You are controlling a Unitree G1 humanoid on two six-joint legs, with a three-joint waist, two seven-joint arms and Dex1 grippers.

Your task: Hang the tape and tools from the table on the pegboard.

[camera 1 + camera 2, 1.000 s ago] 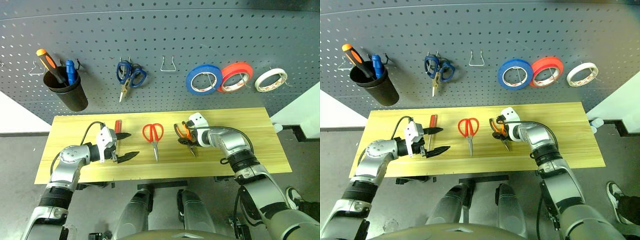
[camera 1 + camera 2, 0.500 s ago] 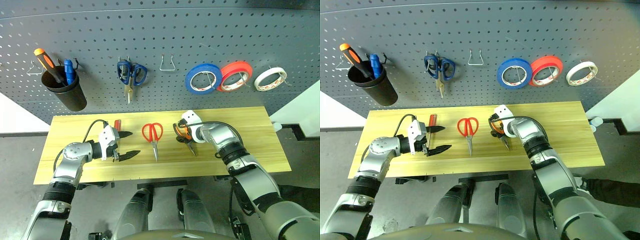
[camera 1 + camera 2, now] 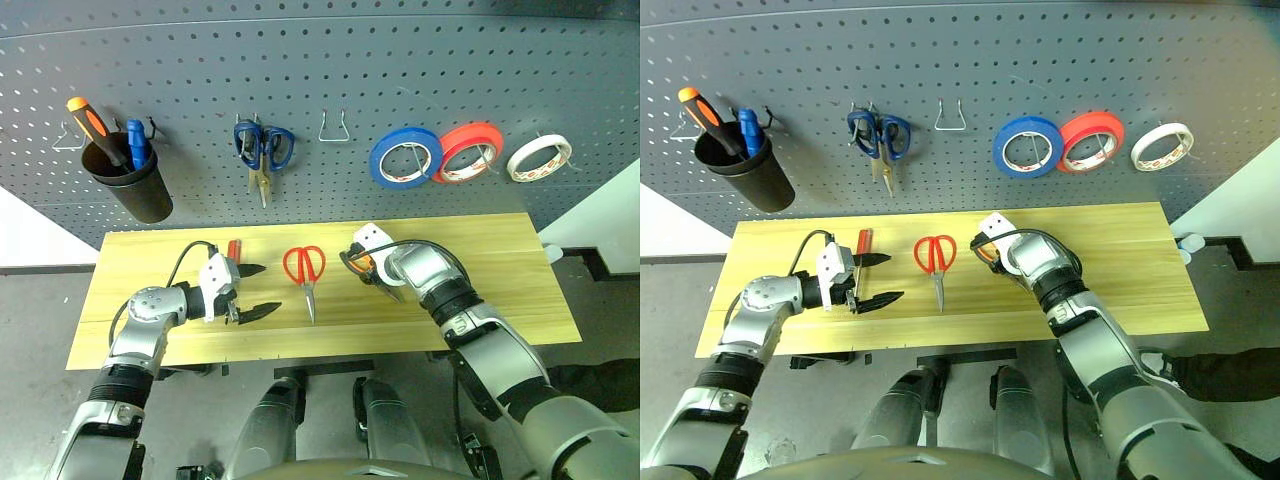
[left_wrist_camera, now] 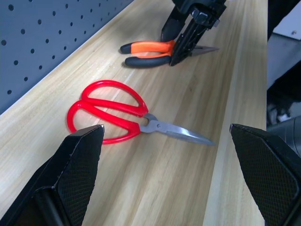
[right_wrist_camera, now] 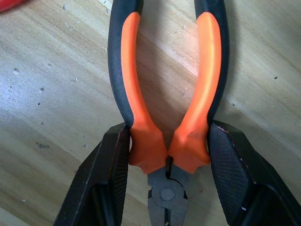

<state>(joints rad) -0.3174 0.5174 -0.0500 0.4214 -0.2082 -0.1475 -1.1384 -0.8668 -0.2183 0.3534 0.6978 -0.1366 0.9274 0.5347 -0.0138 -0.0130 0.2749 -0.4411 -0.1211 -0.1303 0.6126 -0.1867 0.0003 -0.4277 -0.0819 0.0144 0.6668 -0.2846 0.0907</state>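
Lighting: even, bright, from overhead; no harsh glare. Shadows: soft, short ones under the scissors (image 4: pixel 115 113) and pliers (image 5: pixel 167 94) on the table (image 3: pixel 520 300); faint ones below the rolls on the pegboard (image 3: pixel 400 60). Distortion: head views bend the pegboard's hole rows into arcs toward the edges. Focus: right wrist view crisp on wood grain; left wrist view softens the near black claw fingertips (image 4: pixel 80 174).

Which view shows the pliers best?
The right wrist view: the pliers fill it, fingers pressing both handles near the pivot. The left wrist view shows them far off on the table; in the eye views the right gripper mostly hides them.
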